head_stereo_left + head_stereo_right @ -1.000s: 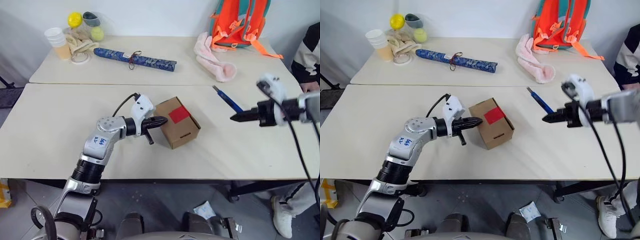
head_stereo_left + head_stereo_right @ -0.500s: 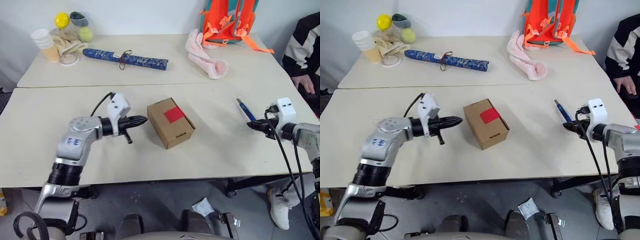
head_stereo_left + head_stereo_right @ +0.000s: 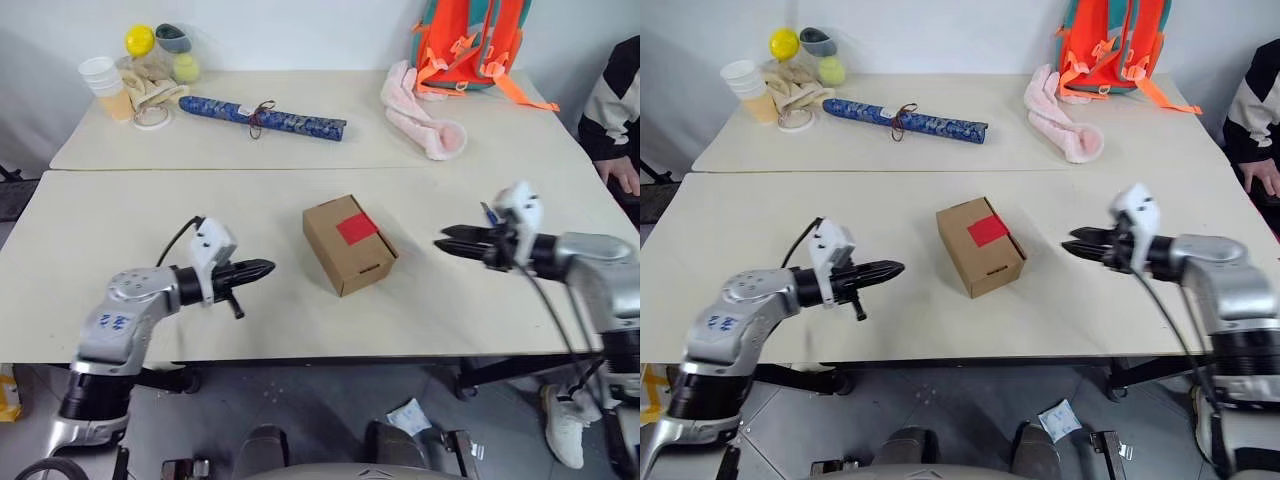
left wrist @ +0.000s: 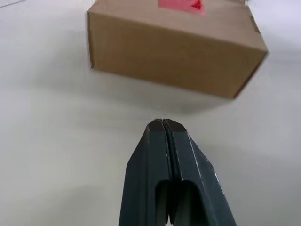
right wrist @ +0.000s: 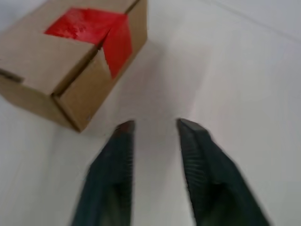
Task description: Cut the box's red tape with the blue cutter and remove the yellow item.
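Observation:
The box (image 3: 340, 250), a small brown carton, lies mid-table with the red tape (image 3: 357, 228) across its closed lid. My left gripper (image 3: 268, 267) hovers left of the box, a short gap away, fingers pressed shut with nothing in them; its wrist view shows the box's side (image 4: 174, 52) just ahead. My right gripper (image 3: 441, 243) points at the box from the right, a hand's width off, its fingers (image 5: 123, 141) apart and empty. A short blue piece of the blue cutter (image 3: 487, 213) peeks out on the table behind my right hand. The yellow item is hidden.
On the far table lie a patterned blue roll (image 3: 265, 112), a pink cloth (image 3: 425, 120), an orange backpack (image 3: 470, 45), paper cups (image 3: 105, 80) and a small yellow ball (image 3: 139, 39). A person (image 3: 620, 110) sits at the right edge.
My left gripper has drawn back leftward from the box's side. My right hand has swung from beside the cutter toward the box and turned somewhat. The camera also shifted.

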